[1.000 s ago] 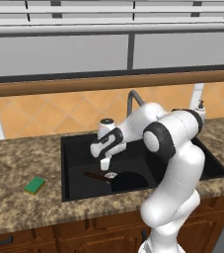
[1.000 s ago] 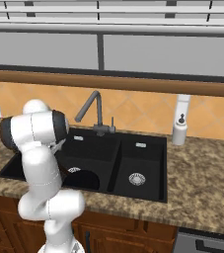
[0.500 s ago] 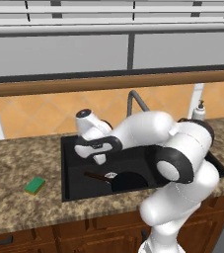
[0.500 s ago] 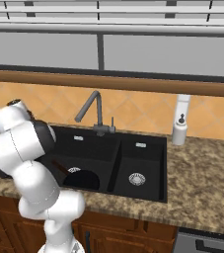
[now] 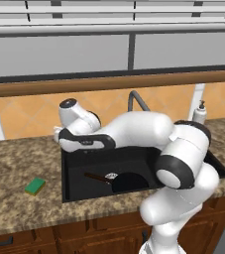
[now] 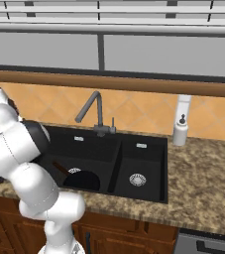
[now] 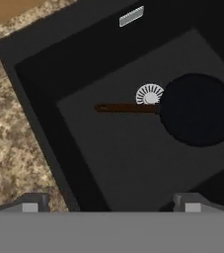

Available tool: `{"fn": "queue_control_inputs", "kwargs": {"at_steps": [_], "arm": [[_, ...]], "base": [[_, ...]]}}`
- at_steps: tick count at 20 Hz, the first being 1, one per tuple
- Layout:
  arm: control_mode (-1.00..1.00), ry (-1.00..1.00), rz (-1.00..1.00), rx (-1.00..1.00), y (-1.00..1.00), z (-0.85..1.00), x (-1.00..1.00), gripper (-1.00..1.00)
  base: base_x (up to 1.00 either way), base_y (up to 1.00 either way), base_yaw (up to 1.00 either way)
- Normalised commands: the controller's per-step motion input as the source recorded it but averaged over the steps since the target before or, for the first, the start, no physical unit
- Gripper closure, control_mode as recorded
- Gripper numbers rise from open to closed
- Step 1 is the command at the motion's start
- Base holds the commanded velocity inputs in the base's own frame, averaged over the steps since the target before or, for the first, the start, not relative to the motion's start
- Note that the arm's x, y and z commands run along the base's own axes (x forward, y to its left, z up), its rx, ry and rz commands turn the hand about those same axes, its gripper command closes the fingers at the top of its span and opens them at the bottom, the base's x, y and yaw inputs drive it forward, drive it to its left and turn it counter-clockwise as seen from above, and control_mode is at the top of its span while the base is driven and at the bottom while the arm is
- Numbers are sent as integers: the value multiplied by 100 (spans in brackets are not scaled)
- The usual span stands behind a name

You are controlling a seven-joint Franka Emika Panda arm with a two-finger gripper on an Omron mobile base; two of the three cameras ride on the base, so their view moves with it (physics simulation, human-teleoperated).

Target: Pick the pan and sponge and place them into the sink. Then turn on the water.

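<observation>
Hand view, hand (image 7: 111, 201) spread wide, empty, above the black double-basin sink (image 7: 39, 94), small round black pan (image 7: 198, 109) on its left basin floor, green-topped rectangular sponge (image 5: 35, 186) near the speckled brown granite worktop's (image 5: 15, 168) front left edge.

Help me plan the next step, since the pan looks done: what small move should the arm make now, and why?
Probably swing the open pincer left and down toward the sponge. The pan already lies in the left basin of the sink, handle beside the drain, and the pincer is empty above that basin. The sponge sits on the counter left of the sink, and no water runs from the faucet.
</observation>
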Motion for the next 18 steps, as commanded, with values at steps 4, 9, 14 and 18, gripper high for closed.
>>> {"fn": "queue_control_inputs", "kwargs": {"at_steps": [4, 9, 14, 18], "arm": [[-100, 0, 41, 2, 44, 0, -15, -100], [-100, -7, -4, 4, 28, -12, -47, -100], [-100, 0, -13, 0, 28, -5, -41, -100], [-100, 13, -10, 0, 42, -5, -14, -100]], "base": [[0, 0, 0], [0, 0, 0], [0, 0, 0], [0, 0, 0]]}}
